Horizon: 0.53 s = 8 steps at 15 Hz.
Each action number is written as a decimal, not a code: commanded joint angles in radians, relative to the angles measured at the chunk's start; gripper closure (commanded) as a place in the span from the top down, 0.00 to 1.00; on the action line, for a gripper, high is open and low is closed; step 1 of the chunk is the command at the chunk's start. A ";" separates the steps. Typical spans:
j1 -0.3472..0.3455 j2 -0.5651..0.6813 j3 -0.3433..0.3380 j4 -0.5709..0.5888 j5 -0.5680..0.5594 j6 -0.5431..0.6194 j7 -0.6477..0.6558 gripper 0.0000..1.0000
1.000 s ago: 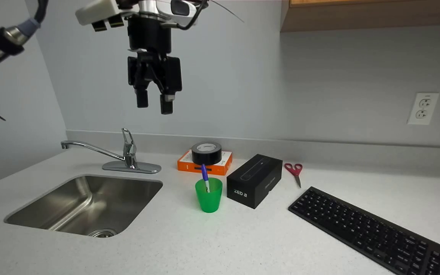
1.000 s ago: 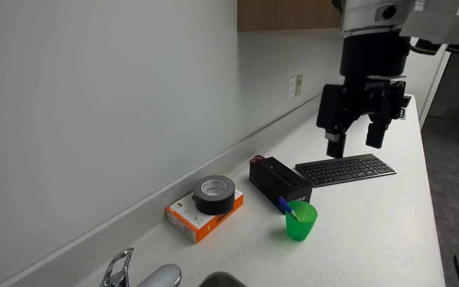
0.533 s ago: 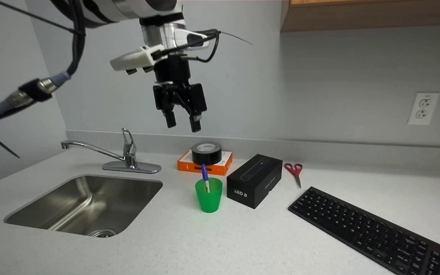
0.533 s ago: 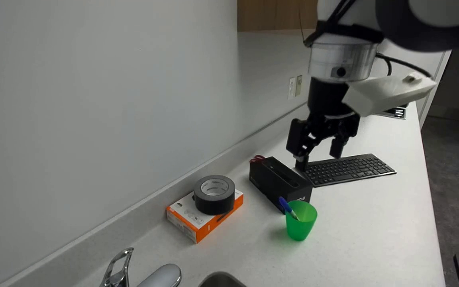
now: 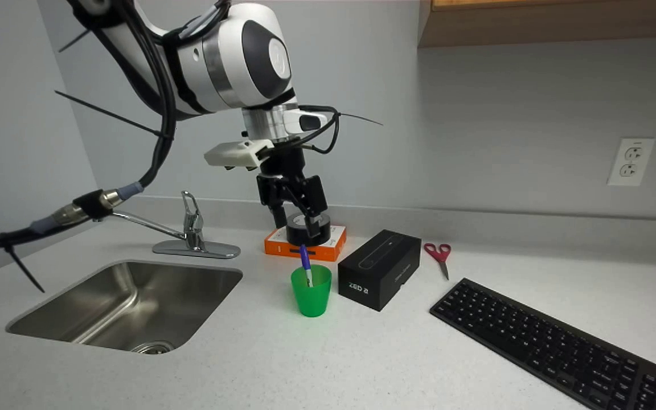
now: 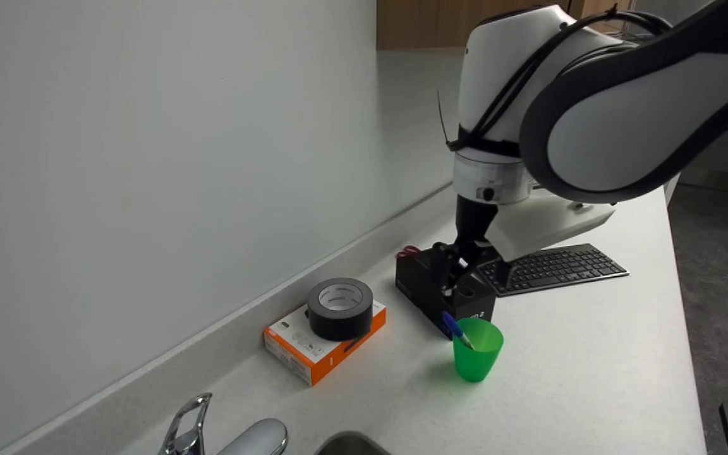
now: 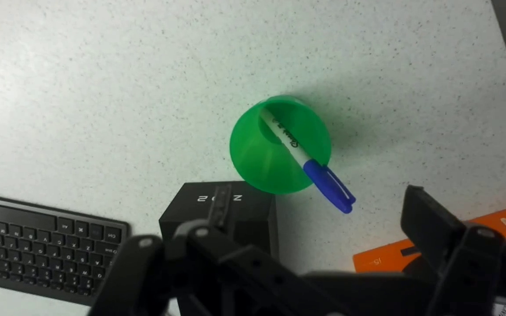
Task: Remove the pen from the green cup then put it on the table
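The robot arm (image 5: 237, 62) comes in from the upper left in an exterior view, sloping down to a rounded joint (image 5: 265, 60), below which the wrist (image 5: 265, 122) drops toward the tabletop (image 5: 362, 364). A black cable (image 5: 167, 102) hangs alongside, and a pale bracket (image 6: 547, 221) juts out sideways from the wrist. The jaws point downward with a slight lean, spread wide apart, their tips raised off the surface; in both exterior views they show close above the cap of the pen (image 7: 305, 161), not touching it. In the wrist view they reach in from the bottom edge, one across the black box (image 5: 382, 267), the other beside the orange-and-white box (image 6: 304, 341). The pen leans inside the green cup (image 5: 312, 296), white barrel down in it, blue cap sticking out past the rim. The cup is upright on the tabletop, just beside the black box. In an exterior view the jaws partly cover the tape roll (image 5: 322, 233), which lies on the orange-and-white box.
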State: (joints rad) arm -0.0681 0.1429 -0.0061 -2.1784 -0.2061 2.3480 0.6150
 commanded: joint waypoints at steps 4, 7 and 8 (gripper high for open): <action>0.037 0.037 -0.037 0.033 -0.010 -0.002 0.028 1.00; 0.056 0.095 -0.054 0.066 -0.035 0.004 0.078 1.00; 0.063 0.115 -0.060 0.078 -0.038 0.004 0.091 1.00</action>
State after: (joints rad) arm -0.0427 0.1851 -0.0346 -2.1588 -0.2071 2.3479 0.6386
